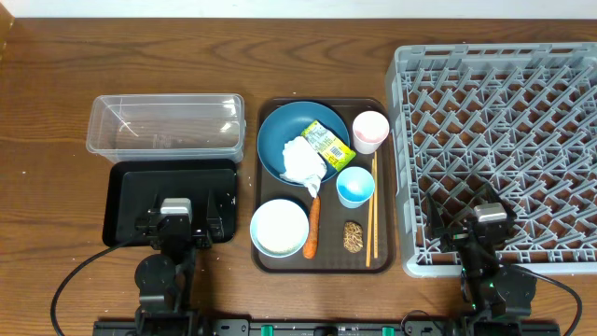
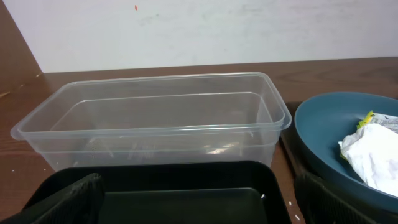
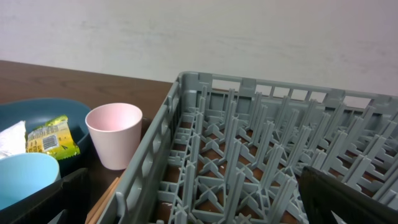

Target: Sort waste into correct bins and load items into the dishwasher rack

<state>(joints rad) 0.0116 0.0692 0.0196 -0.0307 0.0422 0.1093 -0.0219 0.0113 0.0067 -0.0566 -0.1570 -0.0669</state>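
**Sorting and loading: nothing done yet.**
Your jaws stand apart, both pairs empty. Tub (image 1: 166, 126) and black tray (image 1: 126, 201) hold no waste, the rack (image 1: 504, 140) no dishes. Napkin (image 1: 303, 161), wrapper (image 1: 326, 140), carrot (image 1: 312, 229), plate (image 1: 278, 140), bowl (image 1: 279, 227), pink cup (image 1: 370, 131), blue cup (image 1: 354, 187) and chopsticks (image 1: 371, 210) wait on the brown tray (image 1: 387, 254).

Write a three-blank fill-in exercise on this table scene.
1. The crumpled napkin lies on the dark-blue ____.
2. The carrot lies just beside the white-inside ____.
3. Seen from the robot, the clear tub sits just beyond the black ____.

Missing words: plate; bowl; tray.
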